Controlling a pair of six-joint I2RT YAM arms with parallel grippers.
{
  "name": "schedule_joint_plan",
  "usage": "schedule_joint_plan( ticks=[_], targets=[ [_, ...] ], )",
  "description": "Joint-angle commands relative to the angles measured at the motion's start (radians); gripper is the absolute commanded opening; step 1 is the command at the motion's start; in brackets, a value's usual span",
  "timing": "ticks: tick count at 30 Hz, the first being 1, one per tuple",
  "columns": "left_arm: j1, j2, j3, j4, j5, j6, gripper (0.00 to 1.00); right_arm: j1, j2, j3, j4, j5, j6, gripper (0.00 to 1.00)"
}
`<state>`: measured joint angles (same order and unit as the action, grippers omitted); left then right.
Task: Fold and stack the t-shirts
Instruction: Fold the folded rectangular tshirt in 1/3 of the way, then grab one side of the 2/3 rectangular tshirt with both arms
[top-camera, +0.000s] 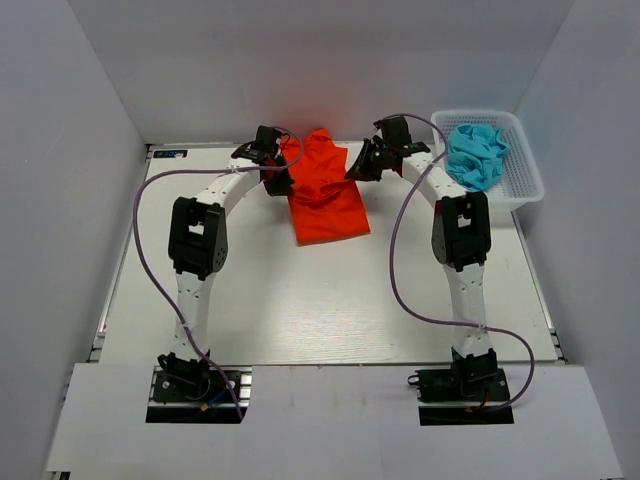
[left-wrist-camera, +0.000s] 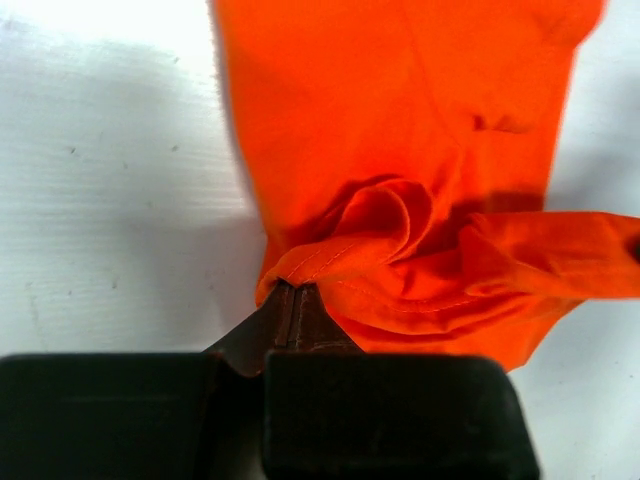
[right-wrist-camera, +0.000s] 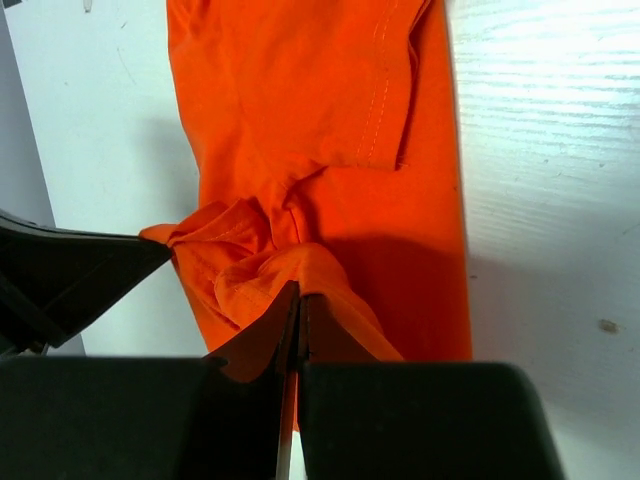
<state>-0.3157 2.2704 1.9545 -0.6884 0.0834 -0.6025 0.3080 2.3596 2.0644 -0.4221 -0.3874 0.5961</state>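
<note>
I hold the orange t-shirt (top-camera: 325, 200), upper centre of the bench (top-camera: 300, 300), with left gripper (top-camera: 270, 152) and right gripper (top-camera: 372, 160) each closed tight on its upper edge; I judge this mid-fold, next opening both to release the cloth.

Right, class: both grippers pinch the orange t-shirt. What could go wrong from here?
Left gripper and right gripper each hold only a small bunch of the orange t-shirt; it could slip mid-fold. The cloth between them is crumpled, so the fold may crease. The right arm could nudge the nearby basket.
</note>
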Motion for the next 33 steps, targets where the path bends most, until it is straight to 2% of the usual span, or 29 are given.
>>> schedule_joint_plan(
  ticks=[1,4,6,7,8,9,10,11,13,16,19,21,26,30,33],
  targets=[
    [0.007,-0.028,0.046,0.072,0.035,0.035,0.0,-0.001,-0.002,0.033,0.08,0.018,0.034,0.0],
    [0.018,0.003,0.07,0.053,0.021,0.026,0.0,-0.006,0.023,0.031,0.101,0.041,0.06,0.0],
    [0.046,0.047,0.136,0.033,0.01,0.017,0.3,-0.012,0.043,0.049,0.144,0.041,0.065,0.03],
    [0.046,0.063,0.161,0.033,0.01,0.017,0.58,-0.017,0.071,0.057,0.157,0.036,0.064,0.2],
    [0.059,0.075,0.206,0.033,0.01,0.033,0.99,-0.018,0.079,0.091,0.178,0.032,0.061,0.32],
    [0.072,0.099,0.239,0.018,0.001,0.046,1.0,-0.018,0.09,0.109,0.175,0.018,0.062,0.5],
    [0.072,0.112,0.274,-0.008,-0.011,0.046,1.0,-0.032,0.101,0.147,0.168,-0.011,0.056,0.74],
    [0.085,0.112,0.329,-0.051,-0.011,0.056,1.0,-0.032,0.098,0.155,0.172,-0.021,0.051,0.9],
    [0.096,0.072,0.33,-0.066,-0.03,0.066,1.0,-0.035,0.049,0.105,0.166,-0.039,0.0,0.9],
    [0.096,-0.035,0.178,-0.039,-0.04,0.083,1.0,-0.021,-0.108,0.001,0.141,-0.028,-0.122,0.9],
    [0.075,-0.179,-0.05,0.016,-0.04,0.093,1.0,-0.003,-0.216,-0.146,0.111,-0.05,-0.222,0.9],
    [0.075,-0.251,-0.121,0.038,0.017,0.093,1.0,0.003,-0.244,-0.238,0.059,-0.05,-0.266,0.9],
    [0.021,-0.298,-0.301,0.052,0.133,0.07,1.0,0.0,-0.345,-0.389,0.029,0.013,-0.242,0.9],
    [-0.045,-0.307,-0.387,0.052,0.124,0.032,1.0,-0.017,-0.416,-0.551,0.026,0.054,-0.232,0.9],
    [-0.075,-0.307,-0.457,0.076,0.124,0.007,0.97,-0.02,-0.387,-0.576,0.01,0.035,-0.217,0.9]
  ],
)
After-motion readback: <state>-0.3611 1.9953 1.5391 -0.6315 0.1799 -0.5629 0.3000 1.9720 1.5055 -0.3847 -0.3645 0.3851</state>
